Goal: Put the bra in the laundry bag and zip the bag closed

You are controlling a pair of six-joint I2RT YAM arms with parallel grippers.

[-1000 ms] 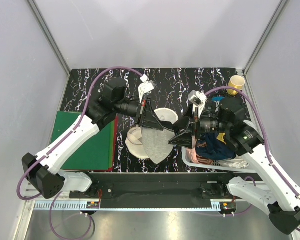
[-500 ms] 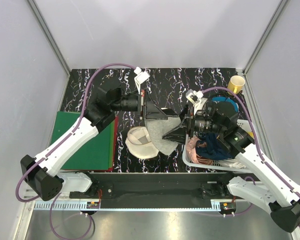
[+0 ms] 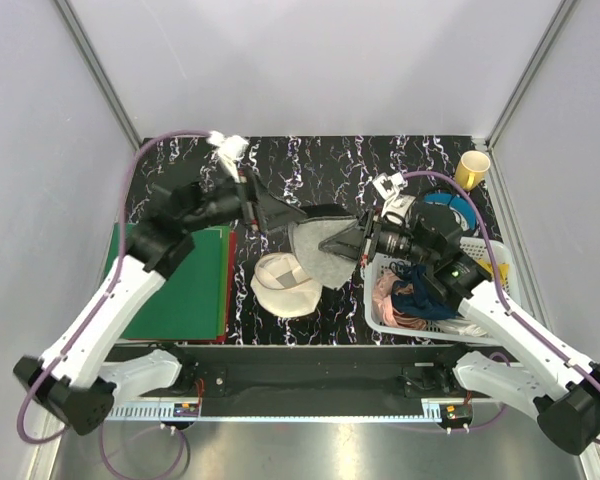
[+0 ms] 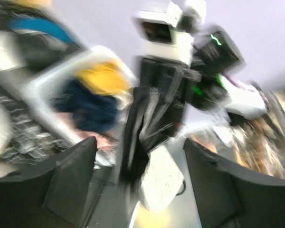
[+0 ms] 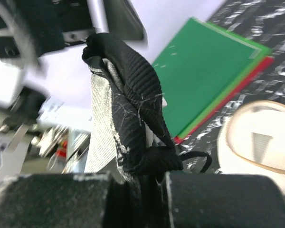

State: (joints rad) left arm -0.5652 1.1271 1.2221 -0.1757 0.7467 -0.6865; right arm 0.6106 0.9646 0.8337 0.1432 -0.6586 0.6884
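The bra [image 3: 320,250], black ribbed fabric with a grey mesh cup, hangs above the table's middle. My right gripper [image 3: 353,240] is shut on its black edge, and in the right wrist view the fabric [image 5: 133,118] rises bunched from between the closed fingers [image 5: 61,199]. My left gripper [image 3: 285,215] stands open just left of the bra. In the blurred left wrist view the bra [image 4: 161,185] hangs between the spread fingers [image 4: 71,180] without touching them. The cream-white laundry bag [image 3: 285,285] lies open on the table below the bra and is also seen in the right wrist view [image 5: 261,142].
A white lattice basket [image 3: 480,325] with several clothes stands at the right front. A yellow cup [image 3: 473,165] is at the back right, with a blue round object [image 3: 450,208] near it. A green board [image 3: 180,285] over a red one lies at the left [image 5: 213,71].
My right gripper has shut on the bra. My left gripper has let go of it, opened, and drawn back to the left. The bra now hangs from the right gripper alone.
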